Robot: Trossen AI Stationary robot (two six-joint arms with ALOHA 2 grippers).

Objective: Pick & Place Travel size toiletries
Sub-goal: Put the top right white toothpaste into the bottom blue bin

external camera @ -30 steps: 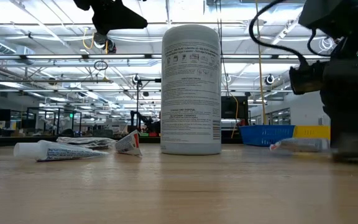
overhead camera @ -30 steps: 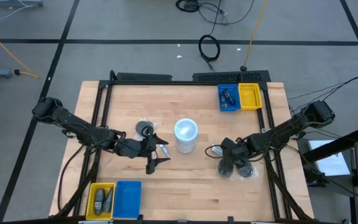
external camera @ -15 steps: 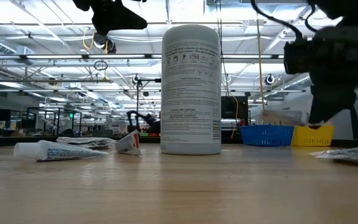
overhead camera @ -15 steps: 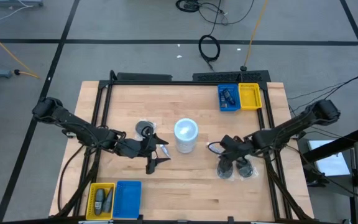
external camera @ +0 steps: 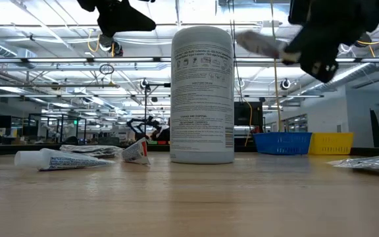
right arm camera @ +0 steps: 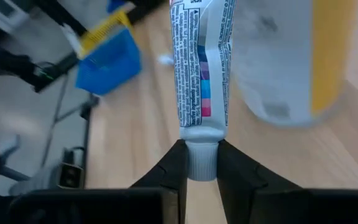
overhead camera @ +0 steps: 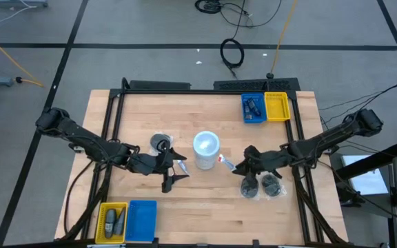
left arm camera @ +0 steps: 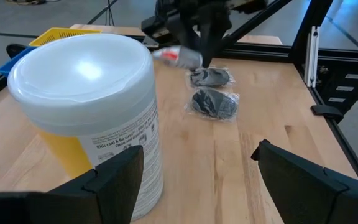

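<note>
Wooden planks form the desk (overhead camera: 205,200) beneath both arms, with open workshop floor around it. We take the white cylinder (overhead camera: 206,149) at the middle as our landmark. Our right tool (overhead camera: 243,164) hangs just to the right of the cylinder, lifted clear of the desk, and its fingers are clamped on the cap end of a white toothpaste tube (right arm camera: 199,62), whose printed body sticks out forward. Two bagged dark discs (overhead camera: 260,185) lie on the desk a little farther right and nearer the front edge. Left of the cylinder our left tool (overhead camera: 171,170) waits above the desk with its fingers spread wide and nothing between them; small tubes (external camera: 64,158) lie on the desk on that side.

We judge the step in hand to be bringing the tube to our open left tool to hand it over. The blue tray (overhead camera: 253,109) and yellow tray (overhead camera: 277,106) sit beyond the cylinder toward the far right corner, but our waiting left tool seems the next goal. To do this well we should hold the tube high enough to pass the cylinder without brushing it. The grip is only on the cap, so the body may swing; a slow, level move and a release only once the left fingers hold the tube would suit.
</note>
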